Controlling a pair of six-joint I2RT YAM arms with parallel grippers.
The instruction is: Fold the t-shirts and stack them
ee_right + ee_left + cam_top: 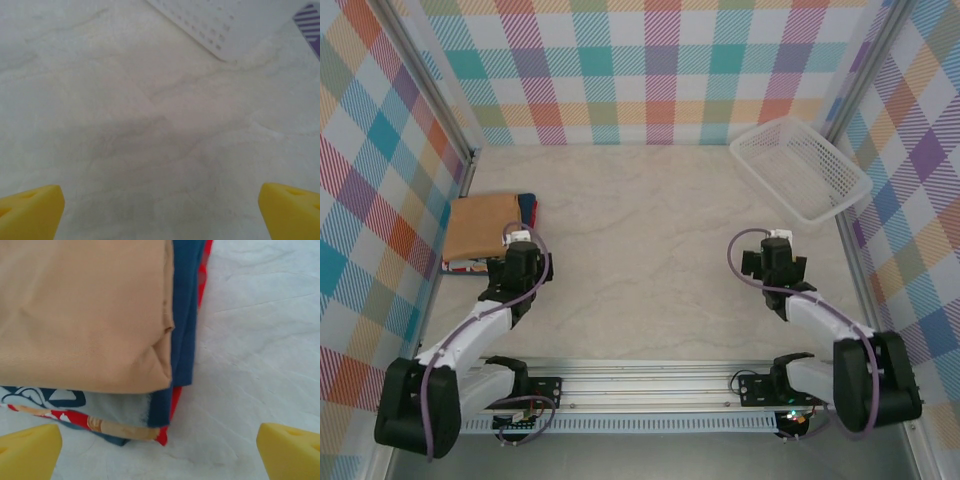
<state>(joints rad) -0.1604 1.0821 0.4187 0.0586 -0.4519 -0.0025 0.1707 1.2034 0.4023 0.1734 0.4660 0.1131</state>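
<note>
A folded tan-orange t-shirt (480,225) lies on top of a folded navy blue t-shirt (529,208) at the table's left side, against the wall. Up close, the tan-orange t-shirt (85,310) covers the navy one (185,315), whose white print peeks out at the near edge, above a red patterned t-shirt. My left gripper (518,240) hovers just in front of the stack, open, its yellow fingertips (27,452) wide apart with nothing between them. My right gripper (778,243) stands open over bare table at the right, yellow fingertips (30,210) spread.
A white plastic mesh basket (800,165) sits tilted at the back right corner; its edge (210,25) shows ahead of the right gripper. Plaid walls close in three sides. The marbled tabletop (640,260) lies between the two arms.
</note>
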